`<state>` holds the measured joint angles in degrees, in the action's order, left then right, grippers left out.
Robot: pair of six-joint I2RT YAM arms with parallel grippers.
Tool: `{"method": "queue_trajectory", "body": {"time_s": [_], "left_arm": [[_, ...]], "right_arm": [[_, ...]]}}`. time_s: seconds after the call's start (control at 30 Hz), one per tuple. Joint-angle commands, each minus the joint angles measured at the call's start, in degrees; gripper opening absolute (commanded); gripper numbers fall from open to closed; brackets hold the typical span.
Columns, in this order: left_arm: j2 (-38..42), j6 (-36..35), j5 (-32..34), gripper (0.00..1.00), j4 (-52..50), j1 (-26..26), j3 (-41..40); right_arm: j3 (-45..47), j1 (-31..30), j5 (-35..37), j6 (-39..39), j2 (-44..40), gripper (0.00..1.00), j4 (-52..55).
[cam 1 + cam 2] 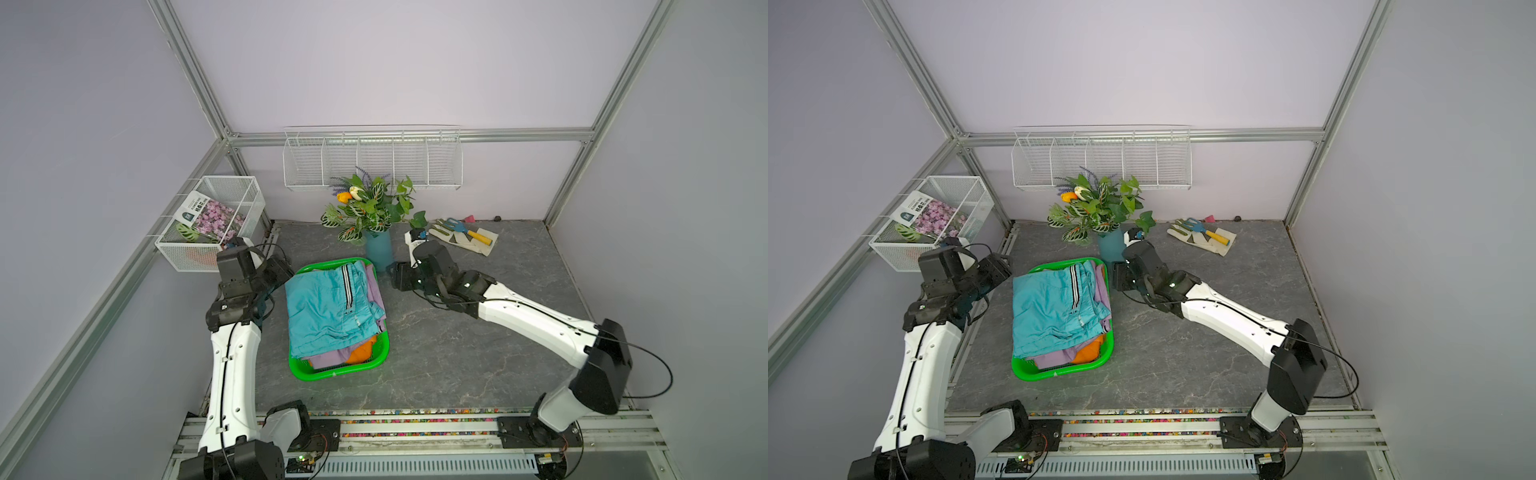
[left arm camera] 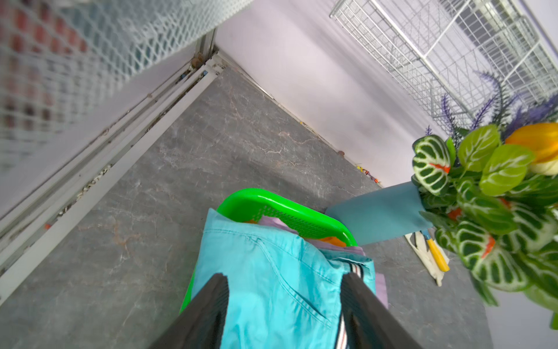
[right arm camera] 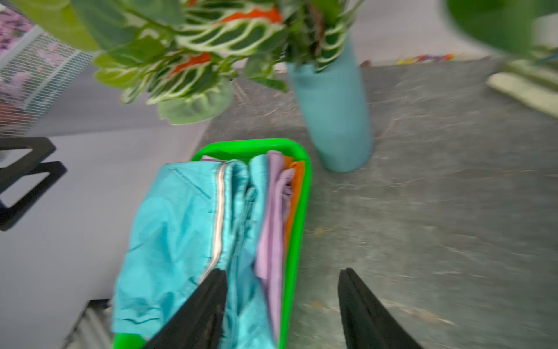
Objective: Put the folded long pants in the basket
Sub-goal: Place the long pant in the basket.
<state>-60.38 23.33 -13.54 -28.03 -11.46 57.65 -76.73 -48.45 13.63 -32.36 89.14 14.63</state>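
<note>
Pants [image 1: 324,307] lie stacked lengthwise in basket [image 1: 324,375], long axis toward vase [image 1: 378,249].

Left arm [image 1: 235,357] and right arm [image 1: 536,318] stretched forward, bent inward
Jaws are spread apart on left gripper [image 2: 285,276] and right gripper [image 3: 283,272], fwiw.

Orange pants [image 1: 360,352] mostly buried under lilac pants [image 1: 328,360] and teal pants [image 1: 328,307]; only a corner shows. Basket [image 1: 332,376] floor covered. Right wrist view motion-blurred: gloves [image 3: 525,90] smeared, plant [image 3: 196,60] cropped at top. Left gripper [image 2: 286,276] and right gripper [image 3: 284,272] fingers run off the bottom edge. Wire box [image 2: 60,60] out of focus, contents unreadable. Pink bit [image 1: 469,218] and dark bit [image 1: 496,217] by back wall too small to identify.
</note>
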Motion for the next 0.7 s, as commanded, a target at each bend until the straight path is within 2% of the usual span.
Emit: {"method": "queue_trajectory", "body": {"time_s": [0.0, 0.07, 0.2, 0.33, 0.43, 0.47, 0.57, 0.67], "left_arm": [[0.3, -5.4, 0.9, 0.63, 12.8, 0.0, -6.6], [0.4, -6.8, 2.2, 0.63, 19.3, 0.0, -10.2], [-0.9, -12.3, 2.6, 0.63, 30.6, 0.0, -16.2], [-3.4, -18.8, 2.5, 0.63, 42.6, 0.0, -23.1], [-5.5, -20.3, 2.8, 0.64, 53.1, 0.0, -29.1], [-6.7, -20.3, 3.0, 0.64, 57.0, 0.0, -31.1], [-10.1, -19.6, 1.1, 0.64, 65.1, 0.0, -34.1], [-12.0, -21.5, -1.6, 0.64, 65.2, 0.0, -32.5]], "right_arm": [[7.4, 3.6, 14.5, 11.0, -4.8, 0.74, -1.4], [11.1, 8.5, 15.8, 15.9, -6.9, 0.75, -2.2], [16.8, 19.6, 15.6, 18.6, -8.0, 0.76, -3.6], [28.0, 29.4, 14.8, 20.8, -8.0, 0.77, -16.4], [35.6, 36.6, 11.7, 19.0, -7.2, 0.78, -28.5], [34.9, 39.2, 9.5, 17.1, -7.6, 0.78, -25.8], [35.8, 42.0, 8.0, 20.6, -6.9, 0.78, -29.7], [35.0, 42.4, 6.6, 24.0, -5.6, 0.77, -30.6]]}}
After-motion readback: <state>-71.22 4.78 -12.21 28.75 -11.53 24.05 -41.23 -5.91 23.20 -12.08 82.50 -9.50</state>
